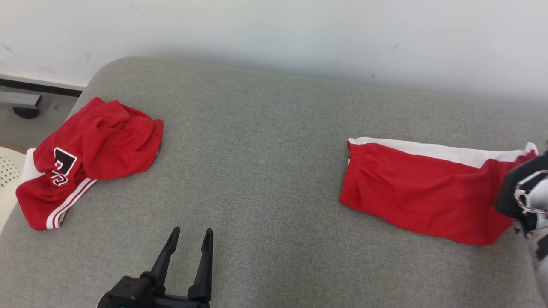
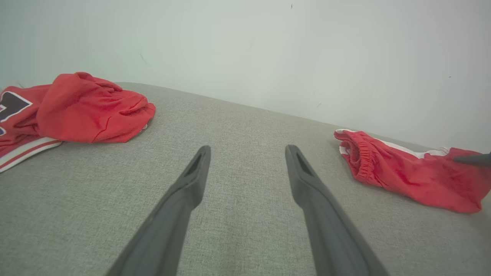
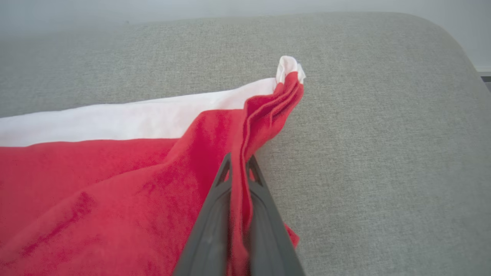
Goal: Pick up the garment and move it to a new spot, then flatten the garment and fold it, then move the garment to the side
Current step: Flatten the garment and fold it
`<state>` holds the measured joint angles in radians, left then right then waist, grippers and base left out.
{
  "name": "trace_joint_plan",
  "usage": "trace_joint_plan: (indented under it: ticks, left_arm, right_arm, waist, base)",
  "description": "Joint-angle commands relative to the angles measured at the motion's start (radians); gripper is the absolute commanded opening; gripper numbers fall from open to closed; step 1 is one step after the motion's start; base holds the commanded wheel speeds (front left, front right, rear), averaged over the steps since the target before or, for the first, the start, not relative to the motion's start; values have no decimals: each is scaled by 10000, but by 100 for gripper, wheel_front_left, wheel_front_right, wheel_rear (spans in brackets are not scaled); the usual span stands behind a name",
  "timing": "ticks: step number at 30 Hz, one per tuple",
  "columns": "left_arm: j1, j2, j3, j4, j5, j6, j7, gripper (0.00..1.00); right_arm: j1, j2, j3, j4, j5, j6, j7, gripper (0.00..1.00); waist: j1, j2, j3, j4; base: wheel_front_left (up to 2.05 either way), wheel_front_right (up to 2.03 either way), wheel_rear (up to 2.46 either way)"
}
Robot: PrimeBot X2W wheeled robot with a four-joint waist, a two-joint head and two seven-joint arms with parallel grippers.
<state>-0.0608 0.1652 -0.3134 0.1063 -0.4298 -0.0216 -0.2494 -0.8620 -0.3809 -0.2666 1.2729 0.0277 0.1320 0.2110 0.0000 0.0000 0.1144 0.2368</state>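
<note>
The garment (image 1: 419, 192) is a folded pair of red shorts with a white side band, lying flat on the right of the grey cushion. In the right wrist view my right gripper (image 3: 238, 163) is shut on a bunched fold at the garment's (image 3: 115, 172) end edge, and the cloth rises in a ridge toward a white-tipped corner. The right arm's dark wrist (image 1: 520, 192) covers that end in the head view. My left gripper (image 1: 192, 235) hovers open and empty over bare cushion at the lower middle. Between its fingers (image 2: 191, 180) lies only cushion, with the garment (image 2: 414, 174) off to the right.
A second red garment (image 1: 94, 158) with white stripes and a black-and-white number lies crumpled at the cushion's left end (image 2: 84, 109). The grey cushion (image 1: 265, 162) backs onto a pale wall. A white perforated object (image 1: 8, 167) and floor lie beyond the left edge.
</note>
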Motion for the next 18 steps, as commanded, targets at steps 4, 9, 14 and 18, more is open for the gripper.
trace_joint_plan:
  ticks: [4,9,14,18]
  left_arm:
    - [235,18,-36,-21,-59,29,-56,100]
    - [199,3,-70,-34,-98,35,-58,100]
    - [87,-78,-228,24,-83,-29,-56,100]
    - [-38,-118,-303,106,-121,-97,-61,100]
  right_arm:
    - [-259,1019,224,-572,-541,-24,149,0]
    - [-347,1953,626,-1149,-787,-24,470,0]
    - [-266,2898,1184,-1655,-822,-26,1046,0]
    - [-32,3241,1757,-1840,-619,-24,1405,0]
  waist:
    - [0,0,-236,-46]
    - [0,0,-279,-60]
    - [0,0,-240,101]
    - [0,0,-196,316]
  base:
    - [0,0,0]
    - [0,0,0]
    - [0,0,0]
    - [0,0,0]
